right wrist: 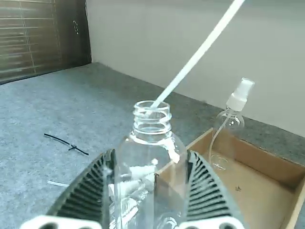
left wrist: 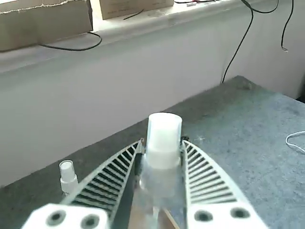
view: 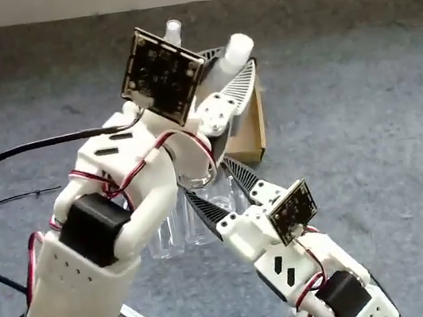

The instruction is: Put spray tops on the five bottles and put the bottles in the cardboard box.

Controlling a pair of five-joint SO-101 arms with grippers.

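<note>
Your left gripper (left wrist: 162, 141) is closed on a spray top (left wrist: 164, 126), held high. Its dip tube (right wrist: 190, 62) slants down into the open neck of the clear bottle (right wrist: 151, 143), which your right gripper (right wrist: 150, 155) clamps upright near the cardboard box (right wrist: 267, 164). A capped bottle (right wrist: 228, 124) stands in the box, and more bottles (view: 166, 230), seemingly topless, stand on the table under the left arm.

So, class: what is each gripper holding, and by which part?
Left gripper: a spray top, pinched by its white cap. Right gripper: an open clear bottle, fingers on its body's sides.
</note>
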